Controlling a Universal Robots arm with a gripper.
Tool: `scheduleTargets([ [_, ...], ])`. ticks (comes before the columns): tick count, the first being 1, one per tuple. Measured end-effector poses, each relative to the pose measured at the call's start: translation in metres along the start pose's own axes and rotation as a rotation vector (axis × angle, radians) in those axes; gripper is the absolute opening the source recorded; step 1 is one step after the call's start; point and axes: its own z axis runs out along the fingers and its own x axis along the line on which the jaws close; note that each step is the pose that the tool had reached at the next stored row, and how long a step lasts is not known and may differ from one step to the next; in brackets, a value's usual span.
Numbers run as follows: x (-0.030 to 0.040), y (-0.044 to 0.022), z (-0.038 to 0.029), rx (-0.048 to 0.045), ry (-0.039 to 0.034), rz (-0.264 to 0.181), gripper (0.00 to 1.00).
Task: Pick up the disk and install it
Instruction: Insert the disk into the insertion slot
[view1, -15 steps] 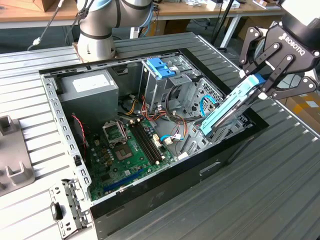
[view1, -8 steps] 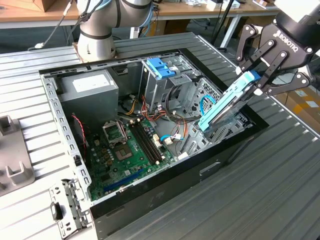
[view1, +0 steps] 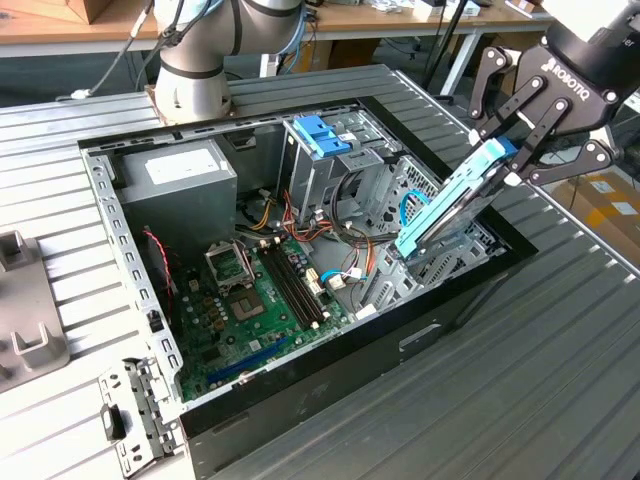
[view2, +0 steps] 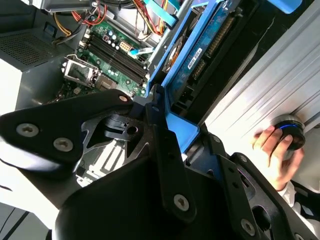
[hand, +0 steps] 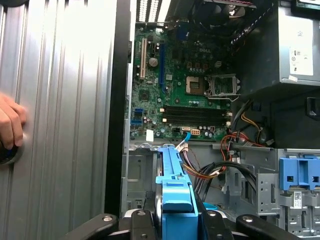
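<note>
Over the open computer case, at the exterior view's right, the gripper holds the disk clamped by its upper blue end tab. Disk is tilted, lower end down among the metal bays near the case's front wall; whether it touches the bay rails is unclear from this angle. Motherboard lies exposed on the case floor, power supply behind it. Blue bracket sits atop the upright drive cage. First wrist view: a person's hand rests on the ribbed table beside the case.
</note>
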Motion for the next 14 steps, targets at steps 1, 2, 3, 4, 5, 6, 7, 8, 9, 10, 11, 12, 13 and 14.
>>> scheduleTargets([
  [1,0.0001,-0.0012,0.0003,0.0,0.0002,0.0,0.37],
  [2,0.0001,-0.0023,0.0006,-0.0001,0.0005,0.0,0.37],
  [3,0.0002,-0.0032,0.0008,-0.0001,0.0004,0.0,0.37],
  [4,0.0003,-0.0042,0.001,0.0,0.0004,0.0,0.37],
  [5,0.0003,-0.0049,0.0014,0.0,0.0002,0.0,0.37],
  [6,0.0004,-0.0052,0.0018,0.0,0.0002,0.0,0.37],
  [7,0.0005,-0.0057,0.0023,0.0,0.0003,0.0,0.37],
  [8,0.0005,-0.0059,0.0027,0.0,0.0003,0.0,0.37],
  [9,0.0007,-0.0066,0.004,0.0,0.0003,0.001,0.37],
  [10,0.0009,-0.007,0.0053,0.0001,0.0003,0.001,0.37],
  [11,0.001,-0.0073,0.0063,0.0002,0.0001,0.002,0.37],
  [12,0.0011,-0.0074,0.0068,0.0002,0.0001,0.002,0.37],
  [13,0.0011,-0.0075,0.0075,0.0003,0.0001,0.002,0.37],
  [14,0.0012,-0.0076,0.0081,0.0003,-0.0001,0.003,0.37],
])
